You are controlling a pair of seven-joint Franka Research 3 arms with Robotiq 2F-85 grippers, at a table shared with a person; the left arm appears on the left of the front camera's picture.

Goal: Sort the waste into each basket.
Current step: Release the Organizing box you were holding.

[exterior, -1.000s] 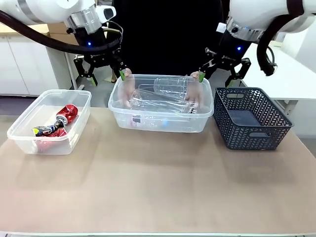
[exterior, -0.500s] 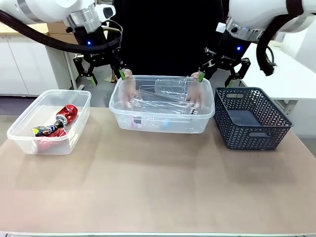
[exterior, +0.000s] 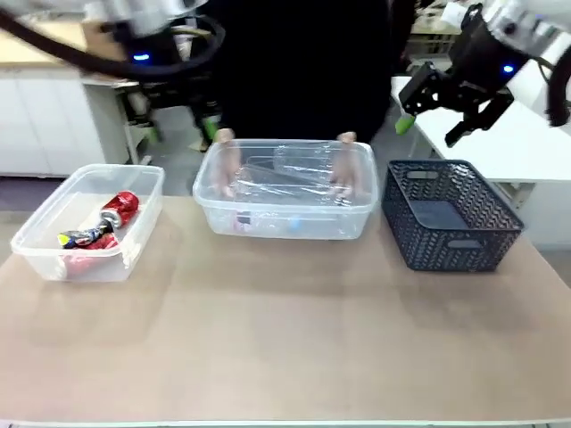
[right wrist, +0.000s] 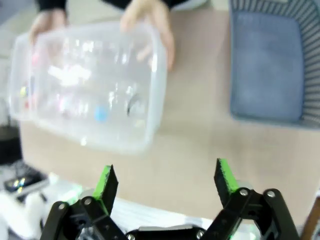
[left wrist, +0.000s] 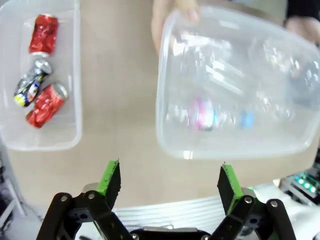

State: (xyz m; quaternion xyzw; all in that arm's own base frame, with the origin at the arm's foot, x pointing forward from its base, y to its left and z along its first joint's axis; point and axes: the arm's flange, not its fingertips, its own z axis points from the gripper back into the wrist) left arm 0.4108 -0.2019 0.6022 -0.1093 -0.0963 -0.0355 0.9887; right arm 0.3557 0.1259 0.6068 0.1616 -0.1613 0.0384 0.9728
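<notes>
Crushed red cans (exterior: pixel 116 210) lie in the left clear tub (exterior: pixel 40 259); the left wrist view shows these cans (left wrist: pixel 44 102) in that tub (left wrist: pixel 65 142). A person's hands (exterior: pixel 223 169) hold the middle clear tub (exterior: pixel 294 223), which contains clear plastic bottles (exterior: pixel 299 168). My left gripper (exterior: pixel 181 129), blurred, is up behind the gap between the two tubs, and its jaws are open (left wrist: pixel 168 182). My right gripper (exterior: pixel 437 123) hangs open above the far side of the dark basket (exterior: pixel 451 218), with nothing between its fingers (right wrist: pixel 165 180).
The dark lattice basket (right wrist: pixel 275 60) stands at the right with nothing in it. The person's hand (right wrist: pixel 150 25) grips the middle tub's rim (right wrist: pixel 157 75). The near half of the brown table (exterior: pixel 285 339) is bare. A white counter stands behind at the right.
Both arms have pulled away from the middle tub: the right gripper up and to the right over the basket, the left blurring as it rises. The person's tub shifted slightly.
</notes>
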